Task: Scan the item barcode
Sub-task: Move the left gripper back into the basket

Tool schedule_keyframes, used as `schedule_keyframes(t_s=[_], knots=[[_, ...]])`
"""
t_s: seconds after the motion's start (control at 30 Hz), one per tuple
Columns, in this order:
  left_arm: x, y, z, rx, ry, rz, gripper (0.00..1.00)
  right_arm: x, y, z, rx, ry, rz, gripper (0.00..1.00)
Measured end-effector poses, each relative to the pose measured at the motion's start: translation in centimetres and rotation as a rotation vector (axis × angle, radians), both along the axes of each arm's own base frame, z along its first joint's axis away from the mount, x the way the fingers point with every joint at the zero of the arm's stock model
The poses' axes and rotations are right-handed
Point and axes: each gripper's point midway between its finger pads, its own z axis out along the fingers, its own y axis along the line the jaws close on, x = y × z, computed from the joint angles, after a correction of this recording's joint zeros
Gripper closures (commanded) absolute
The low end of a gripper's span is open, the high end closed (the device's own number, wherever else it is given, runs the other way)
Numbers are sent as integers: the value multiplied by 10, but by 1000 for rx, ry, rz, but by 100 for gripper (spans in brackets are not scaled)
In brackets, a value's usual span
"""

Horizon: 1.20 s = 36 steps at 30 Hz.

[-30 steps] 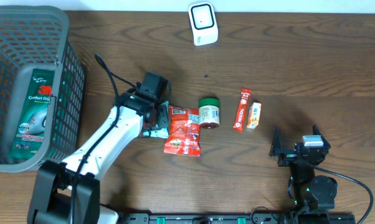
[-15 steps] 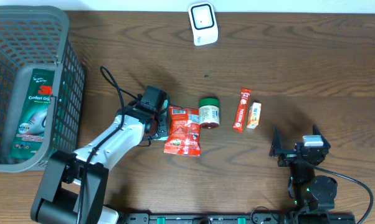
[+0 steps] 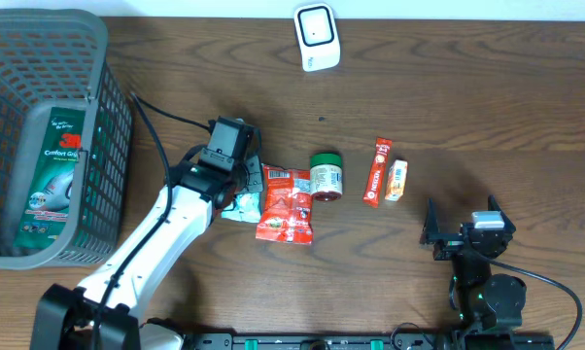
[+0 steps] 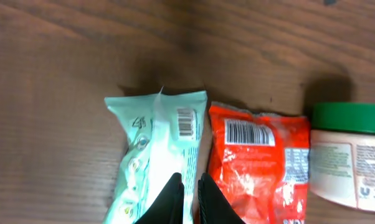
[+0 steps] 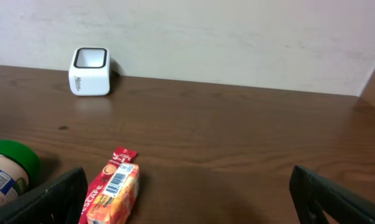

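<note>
A pale green packet [image 4: 156, 149] with a small barcode lies on the wooden table beside a red snack packet [image 4: 259, 162]. My left gripper [image 4: 190, 193] is shut above the green packet, and nothing is held between the black fingers. From overhead, the left gripper [image 3: 236, 194] covers most of the green packet [image 3: 236, 208]. The white scanner [image 3: 317, 37] stands at the far edge of the table. My right gripper [image 5: 190, 196] rests open near the front right with nothing between its fingers.
A green-lidded jar [image 3: 326, 176], a red sachet [image 3: 376, 172] and a small orange box [image 3: 396, 180] lie in a row right of the red packet [image 3: 286, 202]. A grey mesh basket [image 3: 40, 29] at the left holds a green 3M pack [image 3: 54, 175].
My left arm has swung its wrist slightly up and toward the far edge of the table. The right arm has not moved.
</note>
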Motion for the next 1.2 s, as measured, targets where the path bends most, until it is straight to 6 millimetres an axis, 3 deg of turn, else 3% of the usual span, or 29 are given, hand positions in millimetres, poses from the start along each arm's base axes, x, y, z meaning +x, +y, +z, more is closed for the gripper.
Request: schedule_keyframes(t_s=[0.17, 0.33, 0.43, 0.6, 0.67, 0.73, 0.9, 1.0, 1.03, 1.13, 1.2], knots=[[8, 3, -29, 48, 39, 14, 89, 0, 0, 0, 0, -1, 0, 1], [-1, 8, -74, 105, 159, 15, 89, 0, 0, 0, 0, 0, 0, 1], [-1, 8, -75, 106, 162, 15, 85, 0, 0, 0, 0, -1, 0, 1], [1, 8, -66, 119, 165, -2, 59, 0, 0, 0, 0, -1, 0, 1], [6, 7, -49, 118, 152, -8, 57, 0, 0, 0, 0, -1, 0, 1], [18, 7, -17, 106, 108, -8, 52, 0, 0, 0, 0, -1, 0, 1], [52, 25, 115, 68, -116, 31, 39, 0, 0, 0, 0, 0, 0, 1], [58, 66, 184, 97, -215, 116, 30, 0, 0, 0, 0, -1, 0, 1], [60, 88, 205, 120, -254, 165, 28, 0, 0, 0, 0, 0, 0, 1], [61, 152, 240, 184, -320, 316, 22, 0, 0, 0, 0, 0, 0, 1], [57, 193, 245, 225, -325, 412, 17, 0, 0, 0, 0, 0, 0, 1]])
